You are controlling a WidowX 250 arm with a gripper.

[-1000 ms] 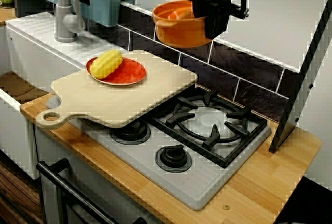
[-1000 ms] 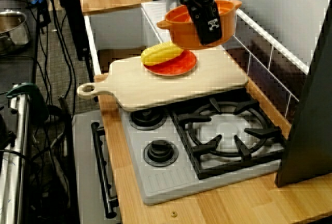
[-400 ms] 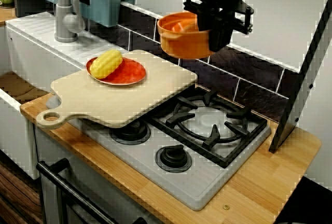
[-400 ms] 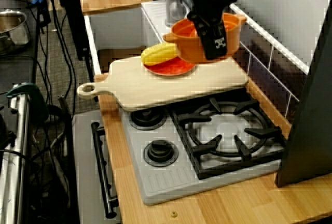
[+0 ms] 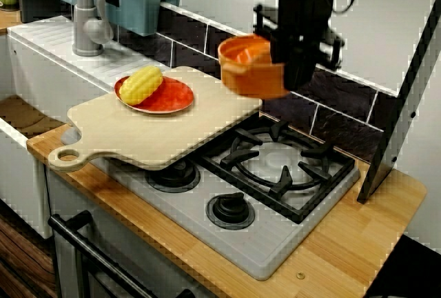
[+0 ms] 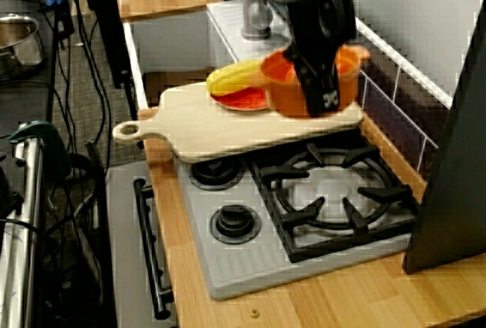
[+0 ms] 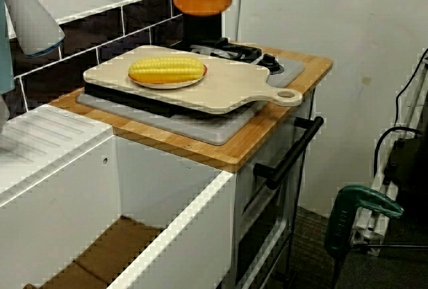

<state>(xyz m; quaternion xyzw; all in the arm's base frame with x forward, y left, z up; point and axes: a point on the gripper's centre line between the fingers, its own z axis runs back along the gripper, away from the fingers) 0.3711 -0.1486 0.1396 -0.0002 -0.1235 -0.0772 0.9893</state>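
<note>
Behind my gripper (image 5: 295,77) rises a plain white wall (image 5: 372,15), with a band of dark glossy tiles (image 5: 331,98) set in white grout along its foot. Beneath the gripper runs a light wooden counter (image 5: 358,243) that holds a grey hob (image 5: 275,236), its black burner grate (image 5: 282,163) lying nearly under it. Lower down, a black oven handle (image 7: 287,155) crosses the cabinet front. Farther along the counter stands a white sink unit (image 7: 60,148) with a grey tap (image 5: 86,25). Far below, grey carpet (image 6: 83,100) is strewn with black cables (image 6: 99,47). The light is soft and even.
</note>
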